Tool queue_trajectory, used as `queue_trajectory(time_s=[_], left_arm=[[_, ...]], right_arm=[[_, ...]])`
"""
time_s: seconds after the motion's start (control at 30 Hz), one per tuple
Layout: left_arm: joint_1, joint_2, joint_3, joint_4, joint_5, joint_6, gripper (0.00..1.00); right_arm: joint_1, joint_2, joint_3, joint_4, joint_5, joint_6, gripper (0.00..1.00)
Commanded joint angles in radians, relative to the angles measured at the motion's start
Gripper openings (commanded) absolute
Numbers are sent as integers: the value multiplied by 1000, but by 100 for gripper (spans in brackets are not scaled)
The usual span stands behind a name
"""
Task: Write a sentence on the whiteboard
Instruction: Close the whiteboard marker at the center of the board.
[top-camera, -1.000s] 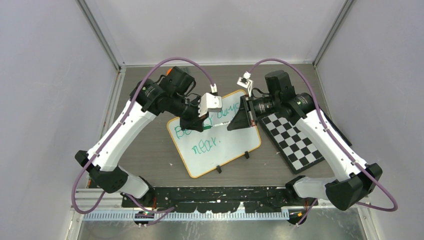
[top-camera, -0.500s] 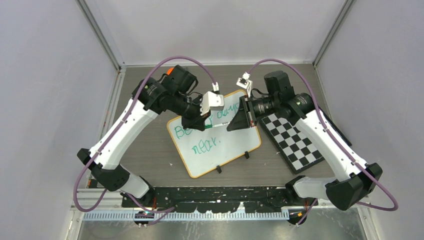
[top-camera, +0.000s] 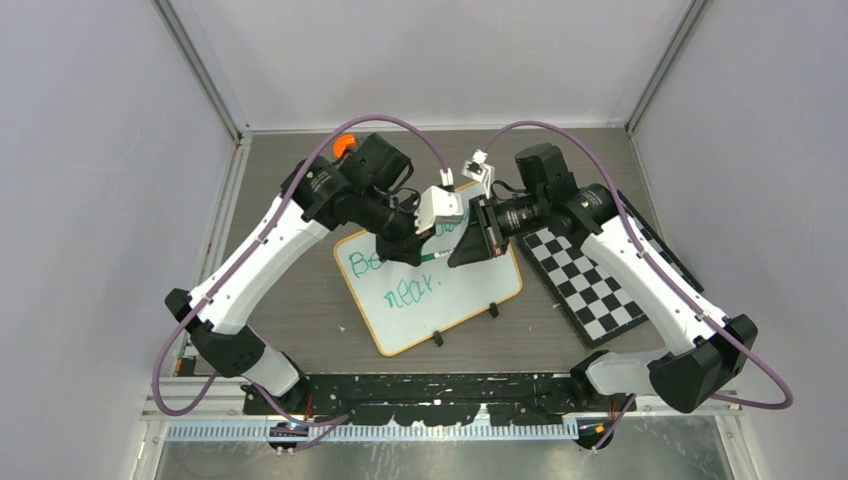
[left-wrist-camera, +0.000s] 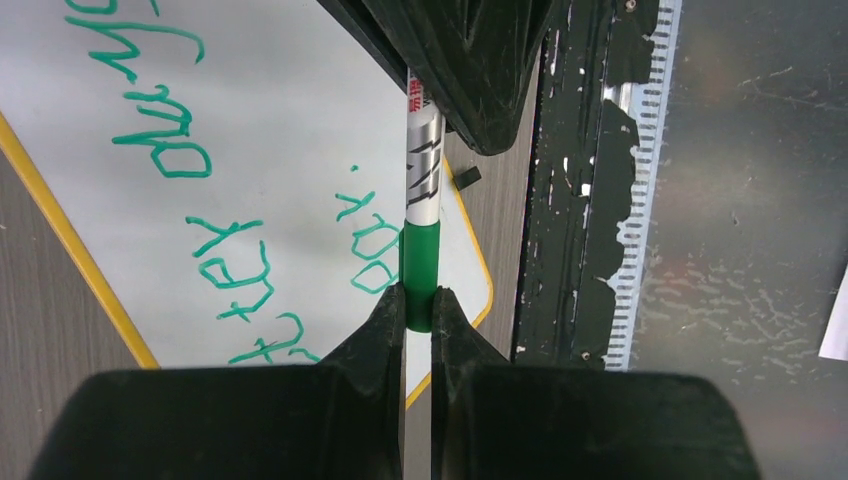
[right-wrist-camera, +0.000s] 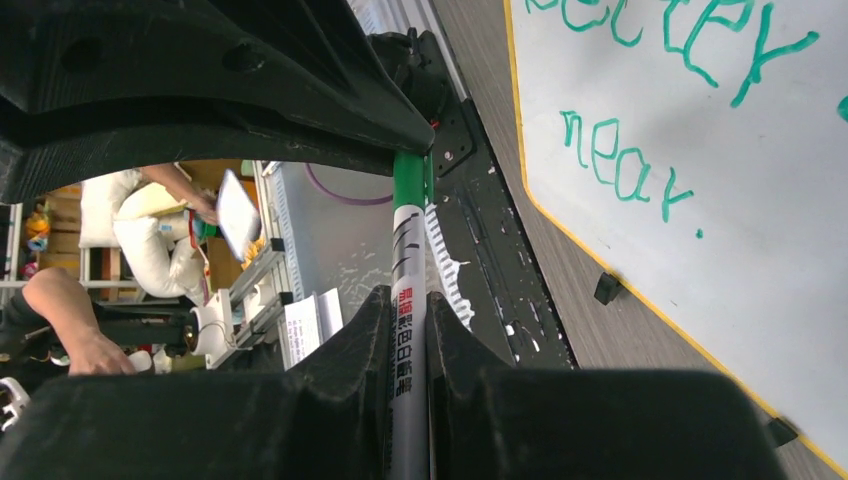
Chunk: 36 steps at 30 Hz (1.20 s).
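Above the whiteboard (top-camera: 470, 300) on the worktop (top-camera: 300, 300), left hand (left-wrist-camera: 418, 303) is clamped on the green cap (left-wrist-camera: 420, 262) of the marker (left-wrist-camera: 421, 190), right hand (right-wrist-camera: 408, 297) on its barrel (right-wrist-camera: 408, 245). Sentence (top-camera: 405, 288) stands complete in two green lines; judged remaining: finish capping, set marker down

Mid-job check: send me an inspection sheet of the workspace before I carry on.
Surface: dark wood-grain table, bare around the board.
Job's things: whiteboard lies flat, turned at an angle; sentence in green, two lines; marker held level above the board.
Clutter: checkerboard to the right of the whiteboard.
Hands: left hand shut on the marker's green end; right hand shut on its barrel.
Cables: purple cables arch above each arm.
Surroundings: grey enclosure walls; a person beyond the table.
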Motion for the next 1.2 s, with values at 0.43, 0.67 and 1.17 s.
queue_trajectory(time_s=[0.43, 0.67, 1.17], left_arm=[[-11, -10, 40, 275, 47, -157, 0], [-11, 13, 88, 284, 114, -199, 0], [-11, 29, 104, 260, 188, -175, 0]], right_arm=[[61, 9, -10, 73, 16, -9, 0], [79, 9, -22, 66, 11, -41, 0], [84, -4, 21, -3, 46, -124, 0]])
